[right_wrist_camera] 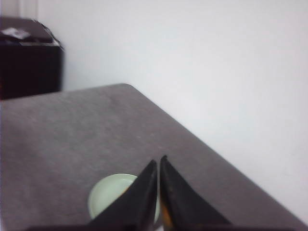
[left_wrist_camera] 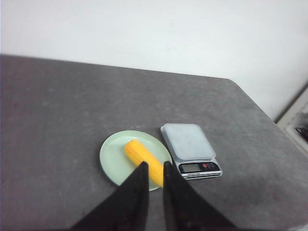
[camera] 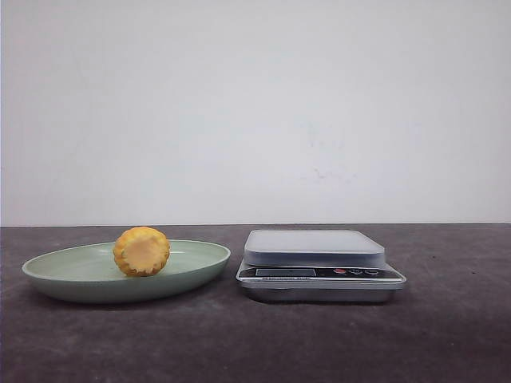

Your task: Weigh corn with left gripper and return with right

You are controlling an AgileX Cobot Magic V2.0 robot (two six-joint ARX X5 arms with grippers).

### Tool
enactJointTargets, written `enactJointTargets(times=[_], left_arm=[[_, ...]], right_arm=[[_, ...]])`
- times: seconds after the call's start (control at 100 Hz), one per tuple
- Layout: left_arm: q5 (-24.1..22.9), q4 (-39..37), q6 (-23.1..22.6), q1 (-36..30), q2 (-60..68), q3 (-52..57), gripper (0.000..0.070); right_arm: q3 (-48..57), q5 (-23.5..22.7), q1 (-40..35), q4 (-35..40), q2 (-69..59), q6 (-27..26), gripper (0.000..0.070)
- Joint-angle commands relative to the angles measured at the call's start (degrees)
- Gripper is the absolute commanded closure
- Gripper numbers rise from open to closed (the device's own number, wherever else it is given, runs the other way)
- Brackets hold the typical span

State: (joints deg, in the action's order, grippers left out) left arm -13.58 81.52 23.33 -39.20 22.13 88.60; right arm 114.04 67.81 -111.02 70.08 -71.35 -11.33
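The corn [camera: 141, 251], a yellow-orange cob piece with its paler cut end facing the front camera, lies in the pale green dish [camera: 48, 275] on the left. A silver kitchen scale [camera: 313, 247] stands just right of the dish, its platform bare. In the left wrist view the corn [left_wrist_camera: 142, 154] lies in the dish [left_wrist_camera: 113, 156] beside the scale [left_wrist_camera: 187, 140]. My left gripper [left_wrist_camera: 154, 164] is high above them, its jaws a narrow gap apart and empty. My right gripper [right_wrist_camera: 158, 160] is shut and empty, high above the dish [right_wrist_camera: 108, 192]. Neither gripper shows in the front view.
The dark grey table [camera: 447, 335] ends at a white wall behind. In the right wrist view a dark cabinet [right_wrist_camera: 29, 57] stands beyond the table's far corner. The table's rounded corner and a pale object off its edge [left_wrist_camera: 296, 120] show in the left wrist view.
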Motion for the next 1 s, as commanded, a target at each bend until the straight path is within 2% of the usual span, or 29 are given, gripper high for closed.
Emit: enactJointTargets(times=[0.0, 0.87, 0.99], left_arm=[[-0.9, 2.3, 2.5, -0.3, -1.4, 0.0, 0.0686], [-1.0, 2.3, 2.8, -0.3, -3.8, -0.1, 0.0684], [-1.0, 2.3, 2.8, -0.3, -3.9, -0.2, 0.0684]], right_arm=[[1.0, 1.6, 0.2, -0.2, -1.1, 0.9, 0.0694], [1.0, 2.3, 0.3, -0.6, -1.3, 0.7, 0.0694], [1.0, 2.7, 2.2, 4.2, -1.3, -0.5, 0.0694]])
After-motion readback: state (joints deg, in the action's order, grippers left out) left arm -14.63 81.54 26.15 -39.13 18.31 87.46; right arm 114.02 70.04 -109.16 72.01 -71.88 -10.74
